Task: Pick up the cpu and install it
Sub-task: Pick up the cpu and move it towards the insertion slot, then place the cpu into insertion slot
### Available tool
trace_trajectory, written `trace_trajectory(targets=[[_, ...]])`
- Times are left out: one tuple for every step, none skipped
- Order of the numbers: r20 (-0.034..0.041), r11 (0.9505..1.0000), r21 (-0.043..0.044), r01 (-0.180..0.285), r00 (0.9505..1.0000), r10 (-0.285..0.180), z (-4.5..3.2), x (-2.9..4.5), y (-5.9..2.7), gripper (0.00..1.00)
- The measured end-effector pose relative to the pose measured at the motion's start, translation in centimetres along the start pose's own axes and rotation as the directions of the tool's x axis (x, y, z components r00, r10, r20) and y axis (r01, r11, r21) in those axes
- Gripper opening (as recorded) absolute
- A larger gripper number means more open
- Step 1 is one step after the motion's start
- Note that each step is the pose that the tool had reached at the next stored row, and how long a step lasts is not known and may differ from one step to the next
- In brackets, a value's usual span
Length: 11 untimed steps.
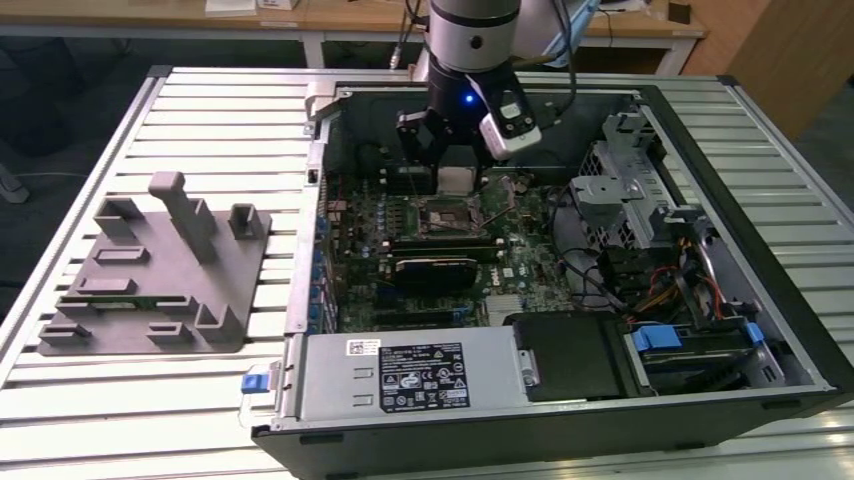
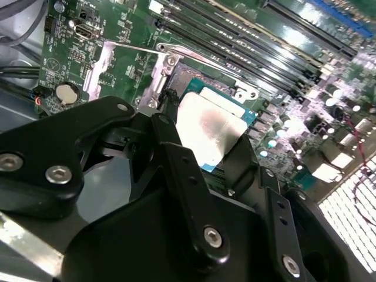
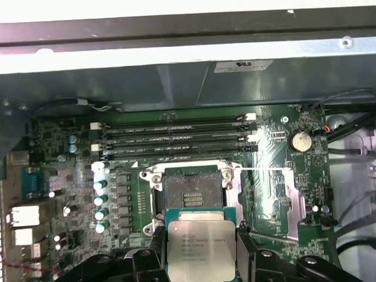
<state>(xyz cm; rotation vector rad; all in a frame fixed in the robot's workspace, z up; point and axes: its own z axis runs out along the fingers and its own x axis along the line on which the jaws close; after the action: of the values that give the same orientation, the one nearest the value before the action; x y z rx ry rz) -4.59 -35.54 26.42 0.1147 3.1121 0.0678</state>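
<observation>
Grip: we see the gripper [image 3: 201,258] pinched on the cpu [image 3: 201,247], with black fingers [image 3: 244,255] pressed against two opposite edges.

Cpu position: it is off the grey tray [image 1: 160,280] and inside the open case [image 1: 561,425]. It hangs over the motherboard [image 1: 527,270] and is not seated.

Key relation: the socket [image 3: 189,191] lies just beside the held chip, between it and the memory sticks [image 3: 176,138]. We judge the chip is short of the socket on that line, not over its middle.

Axis: the chip is close to square, so it has no real long axis. In the first wrist view its edges run parallel to the socket frame.

Socket state: the load plate [image 3: 273,197] is folded aside and the dark well is bare.

Arm: there is a single arm, and it already carries the part.

Exterior view: this gives us height, with the chip clear above the board, and it gives the tray's place on the exterior view's left.

First wrist view: this gives the sideways offset between chip and socket.

Second wrist view: this is a close look at the grip, showing the pale metal top and a green rim. We cannot tell the gap to the board from here.
</observation>
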Motion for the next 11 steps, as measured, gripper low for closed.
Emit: trace_trajectory(targets=[[-0.0001,1.0,0.0001,0.0,1.0,0.0,0.18,-0.06,0.05,0.55],[-0.0001,1.0,0.0002,0.0,1.0,0.0,0.34,-0.1,0.09,0.55],[-0.0002,1.0,0.0006,0.0,1.0,0.0,0.42,-0.11,0.1,0.55],[-0.0003,1.0,0.0009,0.0,1.0,0.0,0.42,-0.11,0.1,0.55],[-0.0002,1.0,0.0008,0.0,1.0,0.0,0.45,-0.11,0.1,0.55],[-0.0003,1.0,0.0008,0.0,1.0,0.0,0.48,-0.11,0.1,0.55],[-0.0002,1.0,0.0008,0.0,1.0,0.0,0.48,-0.11,0.09,0.55],[-0.0003,1.0,0.0008,0.0,1.0,0.0,0.48,-0.11,0.09,0.55],[-0.0002,1.0,0.0008,0.0,1.0,0.0,0.49,-0.11,0.1,0.55],[-0.0002,1.0,0.0007,0.0,1.0,0.0,0.49,-0.11,0.1,0.55],[-0.0002,1.0,0.0008,0.0,1.0,0.0,0.49,-0.11,0.09,0.55]])
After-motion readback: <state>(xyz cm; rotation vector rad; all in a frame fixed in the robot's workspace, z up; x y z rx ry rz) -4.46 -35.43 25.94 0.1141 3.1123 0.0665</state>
